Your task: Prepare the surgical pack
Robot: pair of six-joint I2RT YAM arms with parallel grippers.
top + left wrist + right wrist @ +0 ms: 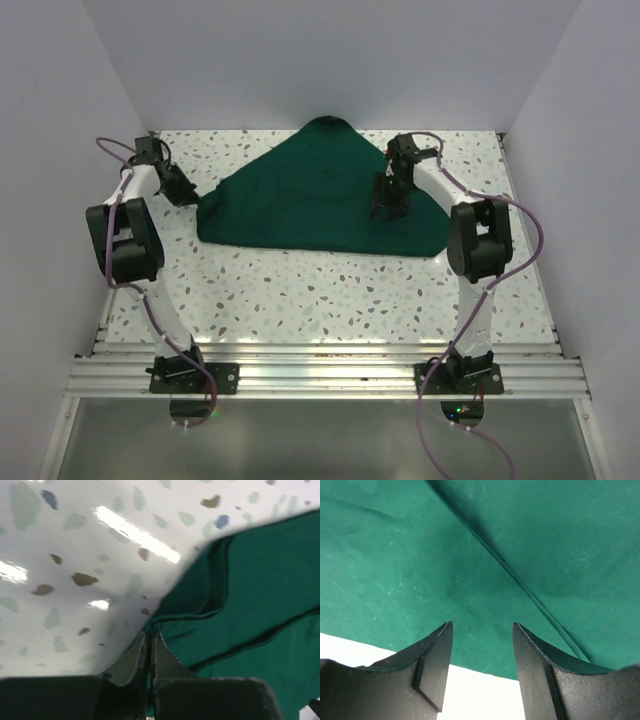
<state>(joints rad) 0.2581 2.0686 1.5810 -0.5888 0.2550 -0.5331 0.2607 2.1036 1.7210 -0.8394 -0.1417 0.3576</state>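
The surgical pack shows only as a dark green cloth (320, 190), folded into a rough triangle on the far half of the speckled table (300, 300). My left gripper (190, 197) sits at the cloth's left corner. In the left wrist view the left gripper (150, 635) is shut, its tips pinching the corner of the layered cloth (260, 590). My right gripper (390, 212) hangs over the right part of the cloth. In the right wrist view the right gripper (482, 626) is open just above a seam in the cloth (420, 555), with nothing between its fingers.
White walls close in the table at the back and on both sides. An aluminium rail (320, 375) runs along the near edge, carrying both arm bases. Bare tabletop (75, 555) lies left of the cloth, and more table (480, 700) shows beside its edge.
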